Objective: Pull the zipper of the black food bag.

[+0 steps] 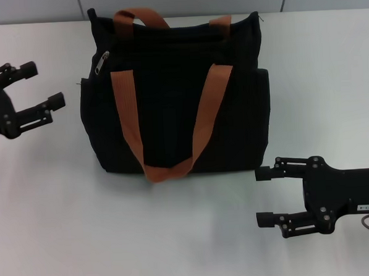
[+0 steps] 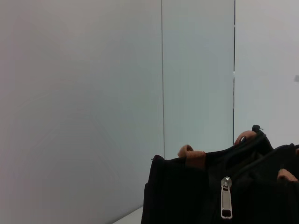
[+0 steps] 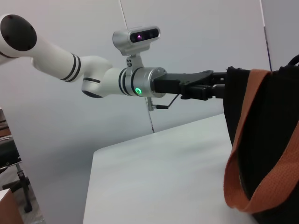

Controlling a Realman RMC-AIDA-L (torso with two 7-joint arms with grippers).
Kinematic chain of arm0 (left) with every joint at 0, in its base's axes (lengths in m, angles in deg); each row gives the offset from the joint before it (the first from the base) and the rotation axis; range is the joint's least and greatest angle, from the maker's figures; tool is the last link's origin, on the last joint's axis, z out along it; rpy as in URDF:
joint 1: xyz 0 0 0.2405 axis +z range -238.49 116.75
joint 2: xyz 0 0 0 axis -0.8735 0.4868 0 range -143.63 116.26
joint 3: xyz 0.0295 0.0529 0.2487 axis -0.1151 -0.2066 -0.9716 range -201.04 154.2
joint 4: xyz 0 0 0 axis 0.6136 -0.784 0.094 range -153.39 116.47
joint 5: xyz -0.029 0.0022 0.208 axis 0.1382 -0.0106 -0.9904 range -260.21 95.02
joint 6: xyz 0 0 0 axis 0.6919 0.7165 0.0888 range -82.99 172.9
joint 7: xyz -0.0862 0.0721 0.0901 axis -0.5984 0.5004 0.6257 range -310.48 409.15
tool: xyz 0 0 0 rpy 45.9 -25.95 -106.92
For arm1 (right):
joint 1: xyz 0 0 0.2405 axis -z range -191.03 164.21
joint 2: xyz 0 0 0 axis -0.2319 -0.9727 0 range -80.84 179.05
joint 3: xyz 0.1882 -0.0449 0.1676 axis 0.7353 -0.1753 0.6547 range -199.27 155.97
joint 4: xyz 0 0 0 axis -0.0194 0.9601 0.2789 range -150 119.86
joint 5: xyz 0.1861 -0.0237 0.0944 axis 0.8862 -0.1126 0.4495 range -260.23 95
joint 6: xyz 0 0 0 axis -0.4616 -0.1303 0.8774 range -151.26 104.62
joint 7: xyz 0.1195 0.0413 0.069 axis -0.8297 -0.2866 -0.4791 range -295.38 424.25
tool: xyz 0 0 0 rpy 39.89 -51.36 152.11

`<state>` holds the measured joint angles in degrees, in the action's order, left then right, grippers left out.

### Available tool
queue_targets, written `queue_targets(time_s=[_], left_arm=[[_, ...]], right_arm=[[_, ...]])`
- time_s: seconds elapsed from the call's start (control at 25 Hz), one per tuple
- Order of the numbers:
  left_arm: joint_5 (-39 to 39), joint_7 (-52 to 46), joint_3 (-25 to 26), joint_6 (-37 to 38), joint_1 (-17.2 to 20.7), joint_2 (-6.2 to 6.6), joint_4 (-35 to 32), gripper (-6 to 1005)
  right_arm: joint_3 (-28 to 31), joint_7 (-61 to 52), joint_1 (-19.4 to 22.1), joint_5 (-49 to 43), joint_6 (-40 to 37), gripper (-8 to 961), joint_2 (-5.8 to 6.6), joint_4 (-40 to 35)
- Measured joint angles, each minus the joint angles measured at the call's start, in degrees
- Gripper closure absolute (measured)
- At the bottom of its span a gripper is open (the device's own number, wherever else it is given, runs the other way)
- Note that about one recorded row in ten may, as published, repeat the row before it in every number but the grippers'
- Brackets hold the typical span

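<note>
The black food bag [image 1: 176, 95] stands upright at the middle of the white table, with orange-brown strap handles [image 1: 172, 169] hanging down its front. The small silver zipper [image 1: 101, 62] hangs at the bag's upper left corner; it also shows in the left wrist view [image 2: 226, 198], dangling from the bag [image 2: 187, 196]. My left gripper [image 1: 45, 86] is open and empty, to the left of the bag, about level with the zipper and apart from it. My right gripper [image 1: 263, 197] is open and empty, low at the front right, clear of the bag. The right wrist view shows the bag [image 3: 266, 135] and the left arm [image 3: 140, 84].
The white table [image 1: 115, 228] spreads around the bag. A grey panelled wall [image 1: 183, 2] runs behind it. The table's edge [image 3: 93, 158] shows in the right wrist view.
</note>
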<state>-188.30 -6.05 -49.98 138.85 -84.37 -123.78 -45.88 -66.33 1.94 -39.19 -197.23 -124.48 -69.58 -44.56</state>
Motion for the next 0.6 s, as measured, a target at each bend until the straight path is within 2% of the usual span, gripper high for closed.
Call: queue_targets(time_s=[0.2,0.44,0.48,0.6], left_arm=[[0.0,-0.2,-2.4,-3.1,-2.1,-0.42,0.4,245],[0.0,-0.3,-5.1,-6.4,-4.6,-1.67,0.3,251],[0.0,-0.4,-6.8,-8.2,-5.8,-2.10,0.3,252],[0.0,-0.5,-7.7,-9.6,-6.6,-2.44,0.4,255]], right_arm=[[0.0,-0.2,0.0,0.0,0.0,146,0.06,-0.1],[0.2,-0.2,0.0,0.0,0.0,146,0.14,0.1],[0.2,-0.2,0.0,0.0,0.0,146,0.14,0.1],[0.4,-0.2,0.1,0.0,0.0,146,0.19,0.1]])
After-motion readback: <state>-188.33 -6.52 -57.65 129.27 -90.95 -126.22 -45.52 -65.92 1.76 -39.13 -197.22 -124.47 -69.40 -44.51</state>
